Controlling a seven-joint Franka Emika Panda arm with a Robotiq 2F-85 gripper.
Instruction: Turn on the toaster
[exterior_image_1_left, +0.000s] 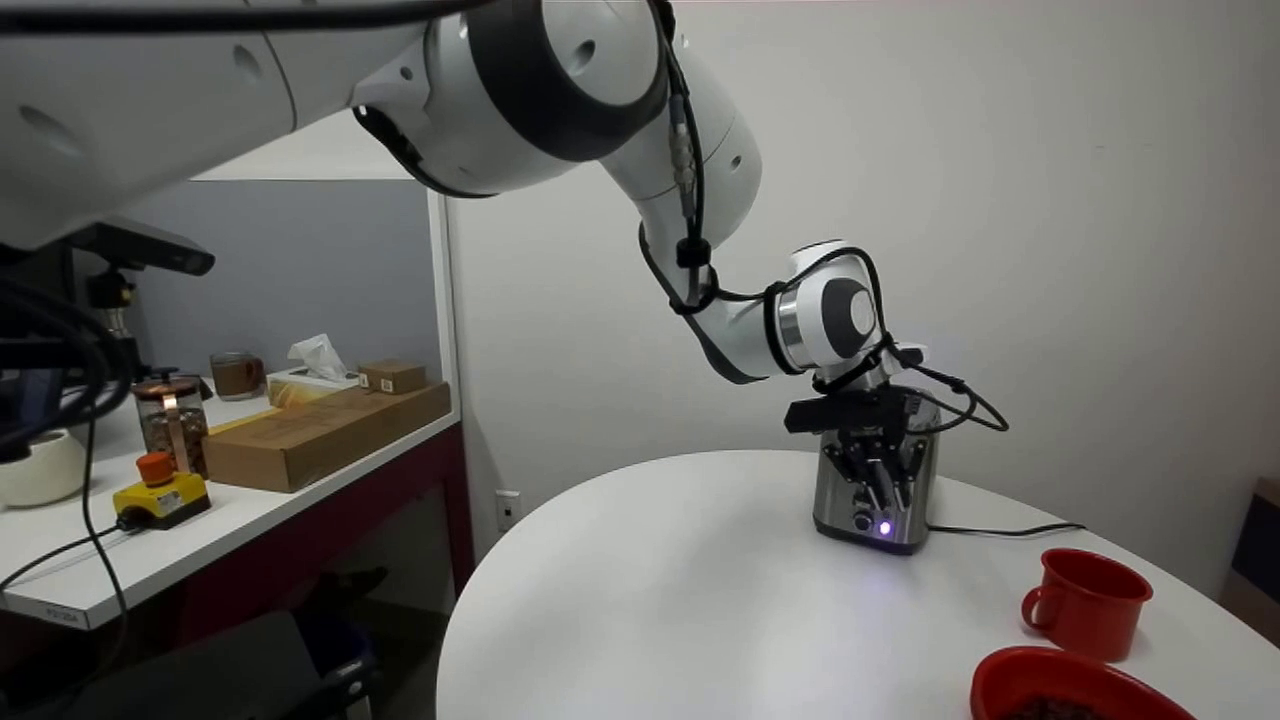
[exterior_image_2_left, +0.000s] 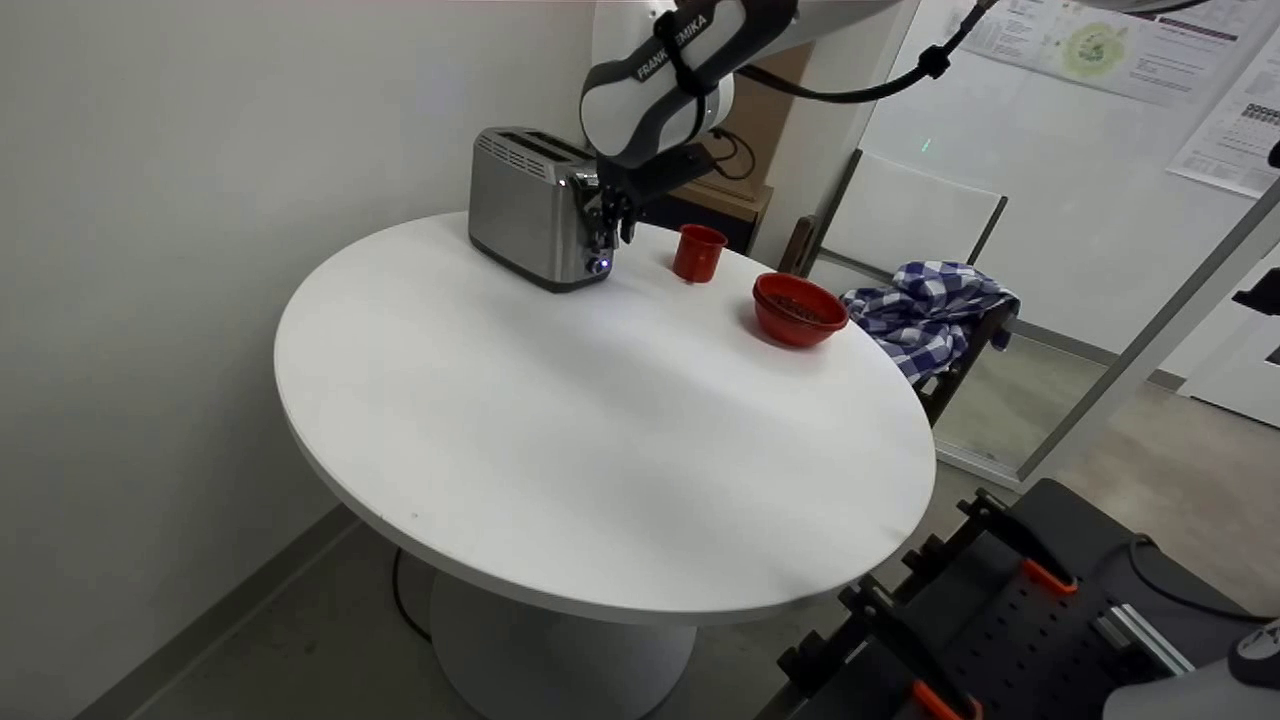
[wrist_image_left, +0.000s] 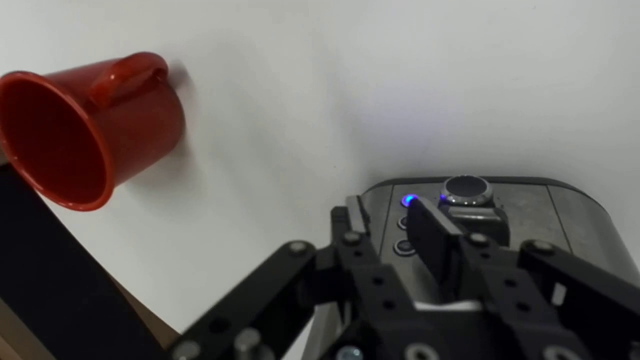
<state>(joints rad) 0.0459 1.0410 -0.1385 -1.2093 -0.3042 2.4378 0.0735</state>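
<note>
The silver toaster stands upright on the white round table by the wall. It also shows in an exterior view and in the wrist view. Its end panel has a round knob, a dark lever with a silver edge and a column of small buttons. The lowest button glows blue-purple. My gripper is open and empty, its fingers apart in front of this panel. One finger partly covers the buttons and lies left of the lever. Whether a fingertip touches the panel I cannot tell.
A red mug stands near the toaster, also in both exterior views. A red bowl with dark contents sits near the table's edge. The toaster's dark cord runs along the table. The wall is close behind.
</note>
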